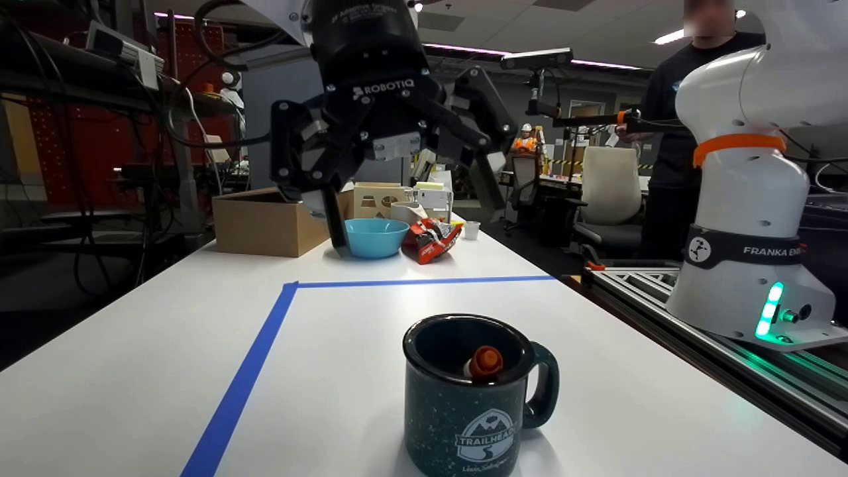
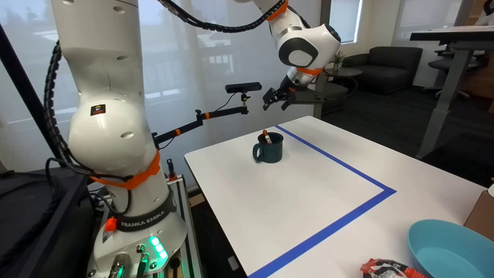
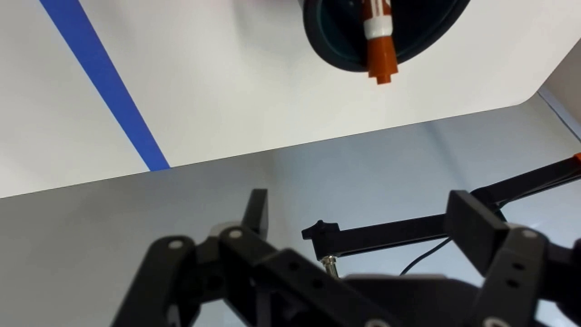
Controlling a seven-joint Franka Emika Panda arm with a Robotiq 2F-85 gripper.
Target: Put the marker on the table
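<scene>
One white table (image 2: 251,193), marked with blue tape (image 2: 324,154). My gripper (image 1: 416,222) hangs above table height, spread wide, nothing held. In an exterior view, turquoise bowl (image 2: 449,247) sits near right. Dark green mug (image 2: 272,151) upright, farther off and left; in it I see the marker (image 2: 266,136), tilted, cap end up.

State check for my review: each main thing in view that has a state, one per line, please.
End effector: open, holding nothing.
Mug: upright.
Marker: tilted in the mug, orange-brown end up, not yet on the table.
Blue tape: laid flat.
Blue bowl: upright.
Red packet: crumpled; open or sealed, unclear.
Cardboard box: seems open-topped.
Base lights: lit green.
</scene>
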